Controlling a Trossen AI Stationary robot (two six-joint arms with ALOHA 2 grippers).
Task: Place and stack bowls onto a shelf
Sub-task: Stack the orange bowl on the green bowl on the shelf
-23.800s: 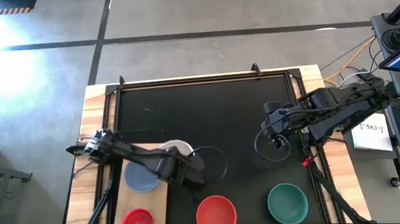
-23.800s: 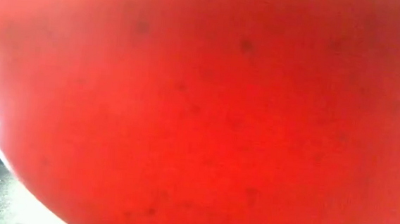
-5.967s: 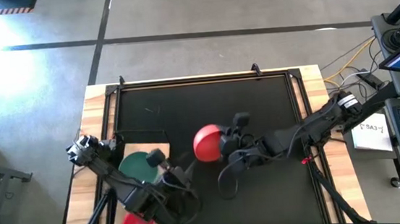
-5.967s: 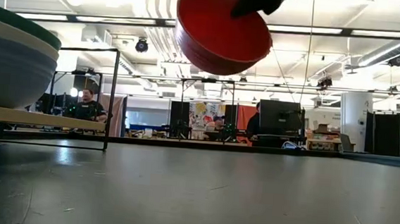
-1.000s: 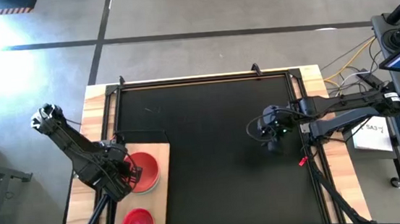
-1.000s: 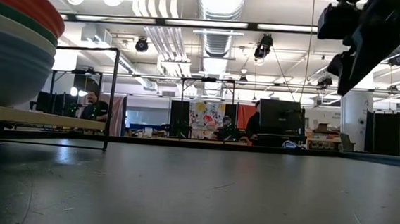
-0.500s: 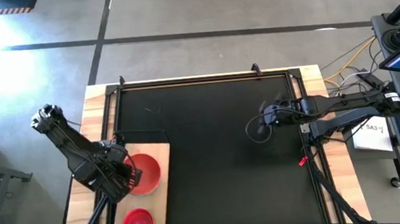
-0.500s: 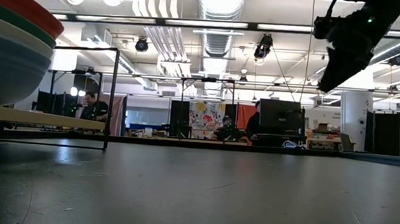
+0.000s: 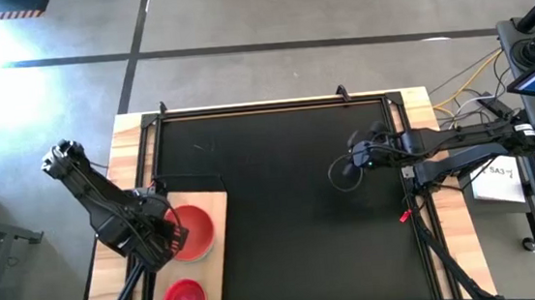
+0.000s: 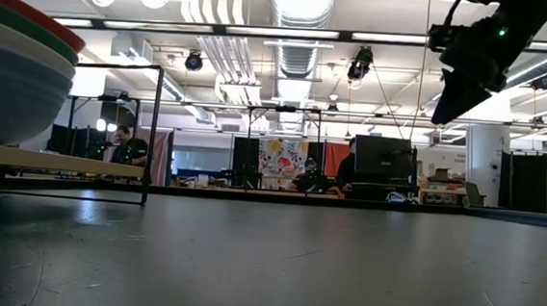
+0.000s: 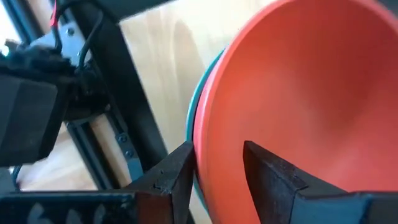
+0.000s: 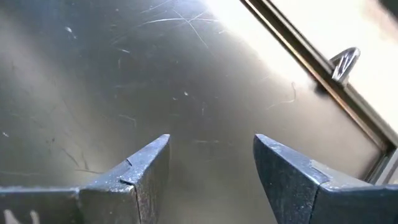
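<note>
— Since the shot six seconds back, the red bowl (image 9: 193,229) had left the right gripper (image 9: 355,158) and landed on the stack on the shelf (image 9: 216,209), and the right arm had pulled away to the table's right side.

— Where was that right gripper?

— Up in the air over the black tabletop (image 9: 292,206), near the right edge. Its wrist camera showed both fingers (image 12: 144,168) spread wide with bare scratched table between them, nothing held.

— And the left one?

— The left gripper (image 9: 170,238) sat at the left rim of the red bowl. From its wrist camera the two fingertips (image 11: 180,169) straddled that rim, one outside, one inside, slightly apart. I couldn't tell whether they touched the rim.

— What was under the red bowl?

— A teal edge (image 11: 194,134) peeked out right beneath it in the wrist view. From table height the pile read red on top, then a teal band (image 10: 31,37), a white one, and a blue-grey bowl (image 10: 12,96) at the bottom, all resting on the board.

— Anything else on the shelf?

— A magenta bowl (image 9: 184,299) stood alone on the board's near end, apart from the stack. Far behind the table, a person (image 10: 127,149) sat in the room.
</note>
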